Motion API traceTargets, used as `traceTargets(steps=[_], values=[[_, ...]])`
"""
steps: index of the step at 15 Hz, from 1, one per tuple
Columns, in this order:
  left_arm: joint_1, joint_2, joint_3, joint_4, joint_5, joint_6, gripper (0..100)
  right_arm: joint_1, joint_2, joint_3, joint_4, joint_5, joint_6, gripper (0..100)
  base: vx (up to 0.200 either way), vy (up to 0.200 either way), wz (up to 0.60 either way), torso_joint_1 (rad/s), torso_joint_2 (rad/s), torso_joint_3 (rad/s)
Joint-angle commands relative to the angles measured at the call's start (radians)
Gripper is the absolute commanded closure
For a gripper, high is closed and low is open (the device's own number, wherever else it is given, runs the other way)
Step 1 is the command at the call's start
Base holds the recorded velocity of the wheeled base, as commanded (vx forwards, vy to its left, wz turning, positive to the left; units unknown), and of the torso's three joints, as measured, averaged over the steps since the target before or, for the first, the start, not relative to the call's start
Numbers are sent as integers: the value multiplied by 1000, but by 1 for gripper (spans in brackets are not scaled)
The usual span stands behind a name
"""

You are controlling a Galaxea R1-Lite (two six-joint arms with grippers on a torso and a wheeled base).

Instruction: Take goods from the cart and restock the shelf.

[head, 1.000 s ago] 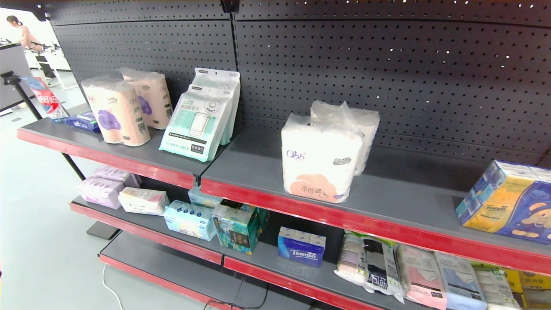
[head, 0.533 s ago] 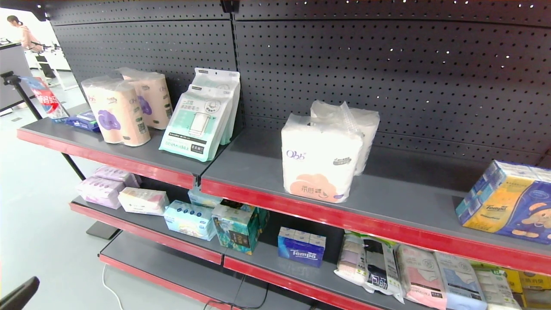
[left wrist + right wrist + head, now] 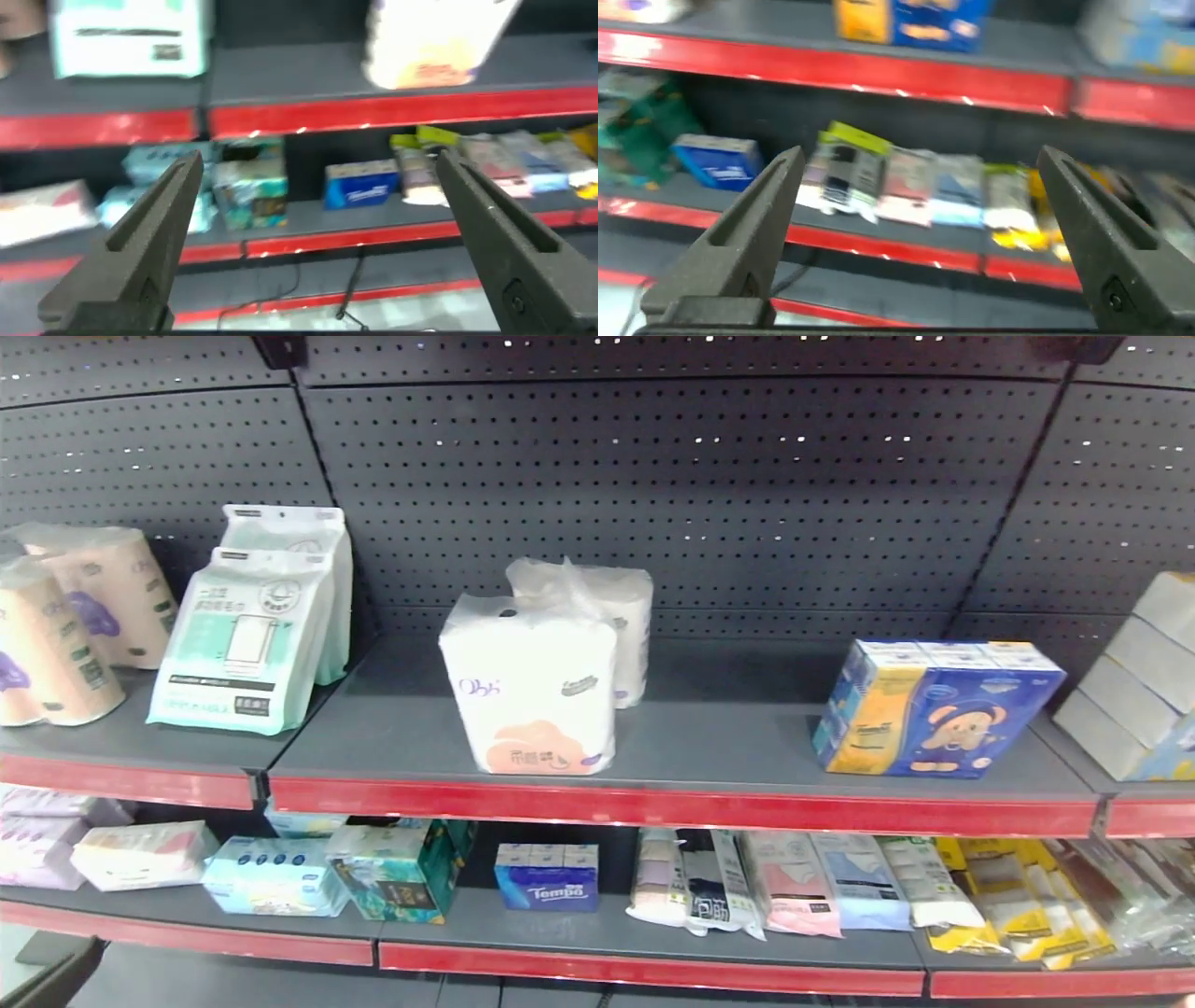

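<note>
My left pincer (image 3: 318,161) and right pincer (image 3: 922,154) both gaped wide and held nothing, ready, I judged, for a pick. Ahead stood the dark grey metal shelf with red front edge (image 3: 728,728). On it a white plastic-wrapped pack of paper rolls (image 3: 529,695) faced outward. The bare board beside that pack, toward the blue-and-yellow boxed tissue pack (image 3: 934,707), looked meant for restocking.

On my feed I see a white plastic-wrapped pack of paper rolls (image 3: 529,695) standing mid-frame, with another wrapped white roll pack (image 3: 624,616) touching it behind. Right of centre sits a blue-and-yellow tissue multipack with a cartoon elephant (image 3: 934,707). At left, pale green flat pouches (image 3: 243,639) stand tilted back. Lower centre, there is a small blue tissue box (image 3: 547,875).
</note>
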Motion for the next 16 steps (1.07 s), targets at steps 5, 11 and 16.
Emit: traceTargets(steps=[5, 11, 16], values=[[1, 17, -3, 1, 10, -2, 0, 0, 1, 1, 0, -4, 53, 0, 0, 0, -120, 0, 0, 1], [38, 52, -3, -1, 56, -83, 0, 2, 12, 26, -54, 92, 67, 0, 0, 0, 0, 0, 0, 0], [64, 98, -14, -13, 58, -86, 0, -1, 1, 32, -57, 57, 58, 0, 0, 0, 0, 0, 0, 0]])
